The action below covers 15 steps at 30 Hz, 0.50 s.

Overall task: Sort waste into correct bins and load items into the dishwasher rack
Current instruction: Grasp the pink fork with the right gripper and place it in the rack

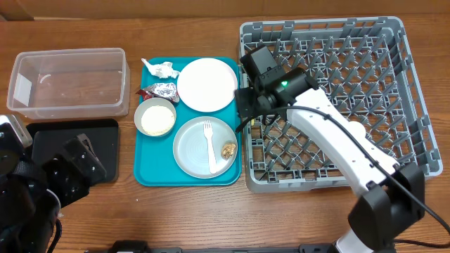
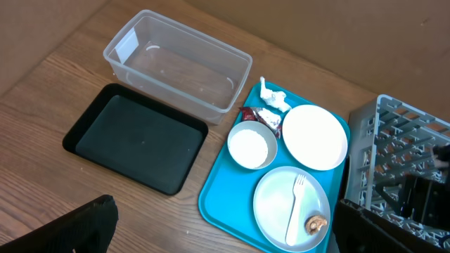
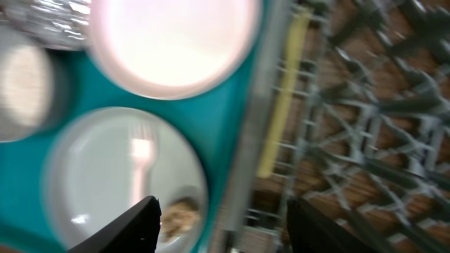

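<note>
On the teal tray, an empty plate (image 1: 207, 84) lies behind a second plate (image 1: 190, 151) that carries the white fork (image 1: 209, 147) and the brown lump (image 1: 228, 150). The grey bowl (image 1: 155, 117) holds white rice. The paper scrap (image 1: 159, 69) and the foil wrapper (image 1: 160, 91) lie at the tray's back. My right gripper (image 1: 246, 105) (image 3: 225, 228) is open and empty over the left rim of the dishwasher rack (image 1: 415, 91). The yellow spoon (image 3: 281, 105) lies in the rack. My left gripper (image 1: 81, 160) (image 2: 225, 239) is open and empty.
The clear tub (image 1: 70, 81) stands at the back left, empty, with the black tray (image 1: 49, 137) in front of it. The teal tray (image 1: 151, 172) sits between the bins and the rack. The right arm stretches across the rack's front half.
</note>
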Available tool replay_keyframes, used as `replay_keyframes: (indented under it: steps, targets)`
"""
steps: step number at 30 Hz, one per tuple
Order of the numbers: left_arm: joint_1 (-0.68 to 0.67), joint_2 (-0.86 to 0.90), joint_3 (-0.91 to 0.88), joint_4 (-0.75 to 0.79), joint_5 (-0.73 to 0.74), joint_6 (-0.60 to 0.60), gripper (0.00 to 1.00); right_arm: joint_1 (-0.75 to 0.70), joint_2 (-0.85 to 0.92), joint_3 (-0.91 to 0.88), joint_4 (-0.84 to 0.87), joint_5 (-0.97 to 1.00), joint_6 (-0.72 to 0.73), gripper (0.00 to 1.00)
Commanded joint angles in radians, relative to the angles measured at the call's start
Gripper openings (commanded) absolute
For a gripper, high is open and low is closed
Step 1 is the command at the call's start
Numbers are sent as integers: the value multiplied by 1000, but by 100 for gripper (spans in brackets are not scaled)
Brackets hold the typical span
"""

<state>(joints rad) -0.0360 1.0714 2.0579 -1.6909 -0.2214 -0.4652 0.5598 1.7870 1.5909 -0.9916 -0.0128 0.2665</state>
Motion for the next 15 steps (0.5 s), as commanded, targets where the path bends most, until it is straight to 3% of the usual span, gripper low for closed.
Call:
replay_keyframes:
  steps: [1,10,15]
  targets:
    - [10,2,6,2,-14,-7,100,88,-67,47,14,-109,53,62]
    - [10,2,6,2,-15,-7,100,226,105,43,16,51,323,56]
    - [10,2,6,2,-15,-7,100,227,225,43,17,34,341,53]
